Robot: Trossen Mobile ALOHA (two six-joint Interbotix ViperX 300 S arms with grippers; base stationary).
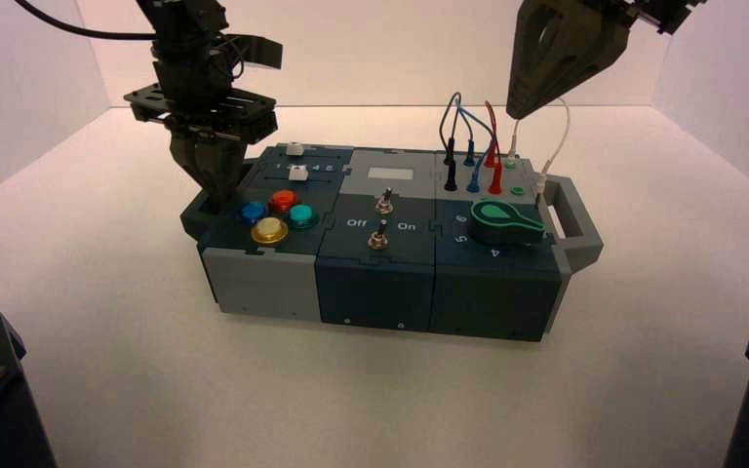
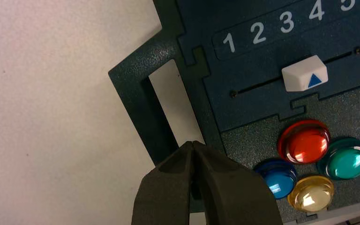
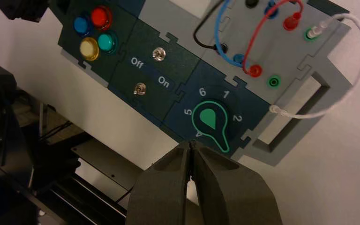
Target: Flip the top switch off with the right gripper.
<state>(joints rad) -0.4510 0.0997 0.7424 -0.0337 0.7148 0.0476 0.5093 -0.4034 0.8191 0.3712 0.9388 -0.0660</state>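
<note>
While the right gripper (image 1: 520, 107) hangs closed high above the wires, the top switch (image 1: 384, 203), at 12 o'clock of the lower switch (image 1: 378, 234), looks small, stiff and slippery; push its tip.

I am working inside a plain white enclosure. A white back wall (image 1: 371, 49) and two white side walls are closing in a pale tabletop (image 1: 371, 400). Warm, soft light is falling evenly, casting faint shadows.
</note>
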